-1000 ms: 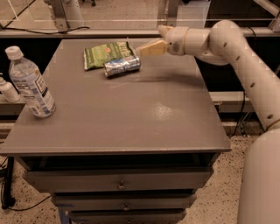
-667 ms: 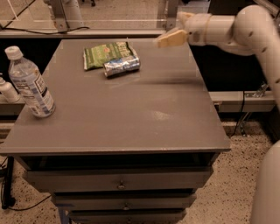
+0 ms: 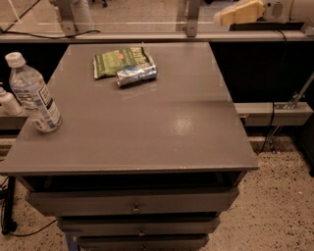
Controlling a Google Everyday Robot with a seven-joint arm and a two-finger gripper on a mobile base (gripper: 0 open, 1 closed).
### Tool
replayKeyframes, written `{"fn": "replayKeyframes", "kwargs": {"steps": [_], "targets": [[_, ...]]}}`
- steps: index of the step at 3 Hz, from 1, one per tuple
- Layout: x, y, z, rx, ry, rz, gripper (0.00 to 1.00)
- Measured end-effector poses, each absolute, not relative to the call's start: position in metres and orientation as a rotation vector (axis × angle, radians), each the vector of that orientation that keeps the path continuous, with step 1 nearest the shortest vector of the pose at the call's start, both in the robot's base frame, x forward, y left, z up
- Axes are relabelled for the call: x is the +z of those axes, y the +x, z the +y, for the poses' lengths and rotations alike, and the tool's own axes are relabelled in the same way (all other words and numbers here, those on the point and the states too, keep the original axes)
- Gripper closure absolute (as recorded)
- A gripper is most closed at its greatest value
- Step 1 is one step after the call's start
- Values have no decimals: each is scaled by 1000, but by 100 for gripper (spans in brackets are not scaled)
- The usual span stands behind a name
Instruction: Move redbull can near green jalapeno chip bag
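One can (image 3: 136,75), one bag (image 3: 117,62), tool (image 3: 226,15) top-right

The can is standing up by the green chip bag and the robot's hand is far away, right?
No: the camera view shows the redbull can lying on its side beside the green jalapeno chip bag. The gripper is away, top right.

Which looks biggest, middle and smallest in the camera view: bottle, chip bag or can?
1. Water bottle, though it is nearest the camera.
2. Chip bag.
3. Can, lying right by the bag.
The claw is at the top right, far from them.
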State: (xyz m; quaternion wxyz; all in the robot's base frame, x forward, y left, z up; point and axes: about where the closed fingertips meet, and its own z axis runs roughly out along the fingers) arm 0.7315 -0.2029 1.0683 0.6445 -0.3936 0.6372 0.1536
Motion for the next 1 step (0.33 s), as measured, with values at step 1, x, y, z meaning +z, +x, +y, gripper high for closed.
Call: {"fn": "replayKeyframes", "kwargs": {"steps": [1], "targets": [[1077, 726, -210, 332, -889, 1447, 0]]}}
